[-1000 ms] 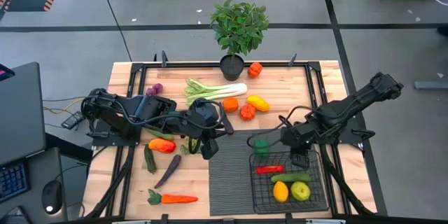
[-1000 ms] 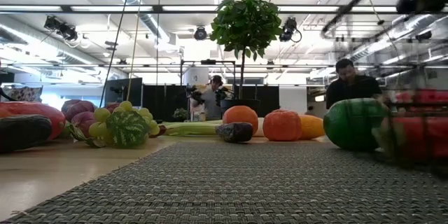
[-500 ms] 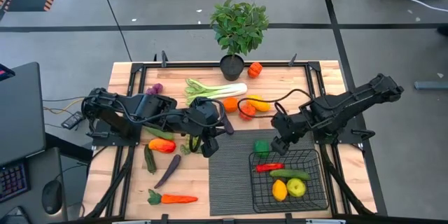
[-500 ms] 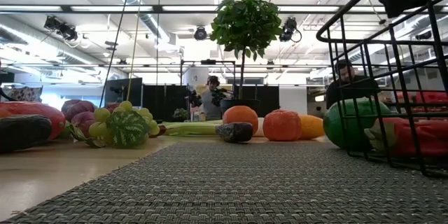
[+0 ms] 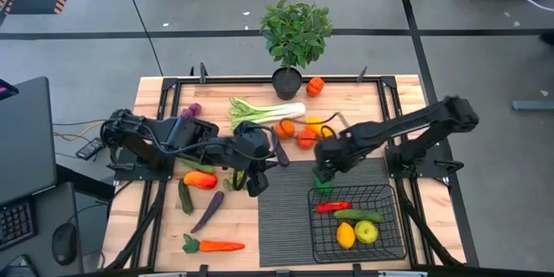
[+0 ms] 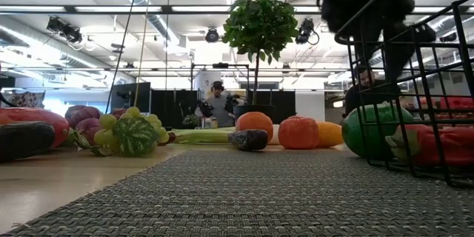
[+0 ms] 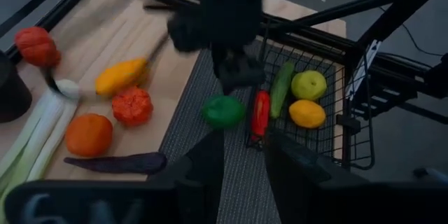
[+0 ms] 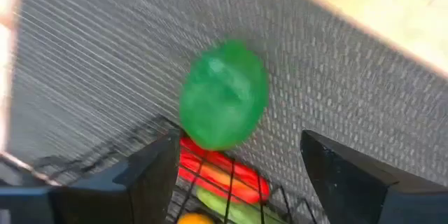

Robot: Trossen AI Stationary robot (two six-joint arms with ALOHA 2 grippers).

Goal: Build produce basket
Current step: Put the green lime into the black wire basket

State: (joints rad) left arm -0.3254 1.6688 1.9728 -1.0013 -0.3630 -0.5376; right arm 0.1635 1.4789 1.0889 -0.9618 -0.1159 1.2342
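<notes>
The basket (image 5: 358,223) sat on the mat's (image 5: 281,212) right side, and the right gripper (image 5: 323,173), jaws wide and empty above the green pepper (image 5: 322,186) just outside it, needed centring before closing; the left gripper (image 5: 255,183) waited, narrowly parted.

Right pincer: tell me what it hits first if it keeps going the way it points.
Most likely the green pepper on the ribbed mat, framed between the right pincer's open fingers, beside the basket; depth is uncertain.
</notes>
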